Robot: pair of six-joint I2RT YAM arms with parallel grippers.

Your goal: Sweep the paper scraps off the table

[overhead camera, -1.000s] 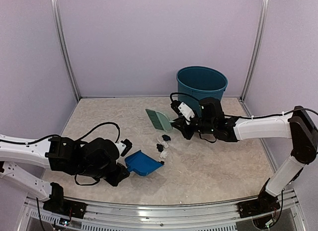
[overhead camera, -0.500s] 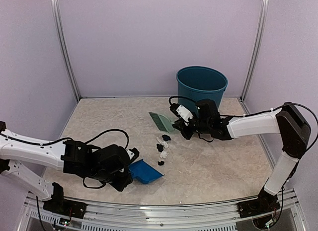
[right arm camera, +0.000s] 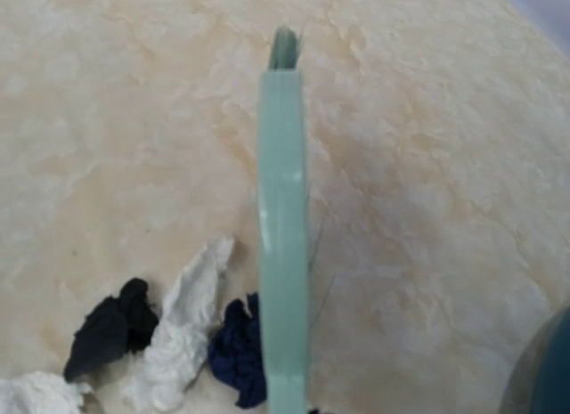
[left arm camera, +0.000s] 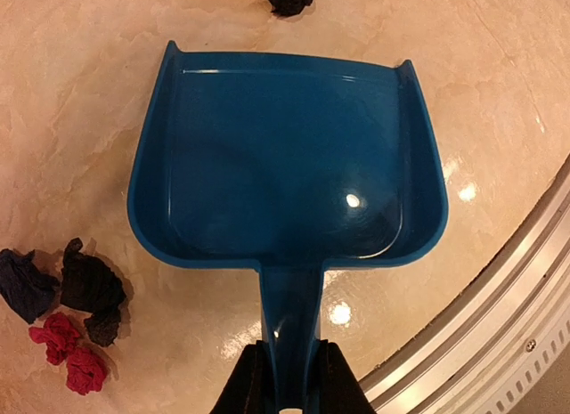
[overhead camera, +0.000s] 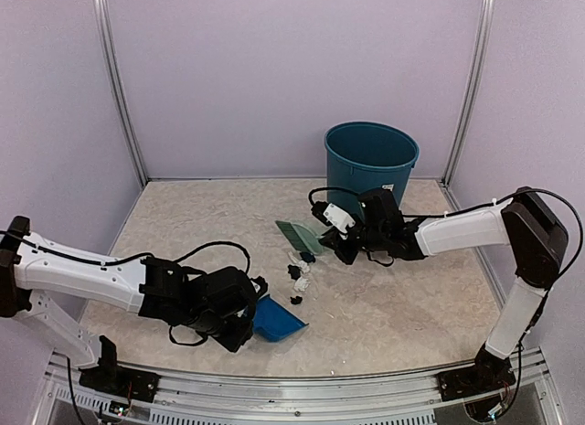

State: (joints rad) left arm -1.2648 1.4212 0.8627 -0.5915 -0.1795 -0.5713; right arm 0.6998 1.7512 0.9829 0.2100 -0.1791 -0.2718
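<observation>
**Paper scraps** (overhead camera: 297, 268): a small loose cluster, black and white, mid-table (overhead camera: 402, 306), between the brush (overhead camera: 297, 235) and the dustpan (overhead camera: 276, 321). One dark bit lies just off the pan's mouth.

**Brush:** head just beyond the cluster, on its far side. The right gripper (overhead camera: 327, 240) is clamped on the handle. The right arm is nearer the scraps.

**Dustpan:** mouth turned toward the cluster, inside bare. The left gripper (left arm camera: 287, 383) pinches the handle.

**Sweep line, as judged:** from the brush toward the pan, across the cluster.

**Left wrist view only:** more dark and pink scraps beside the handle of the pan, outside that line.

**Right wrist view only:** white and navy bits close against the brush.

**Bin** (overhead camera: 371, 155): behind, far right.
</observation>
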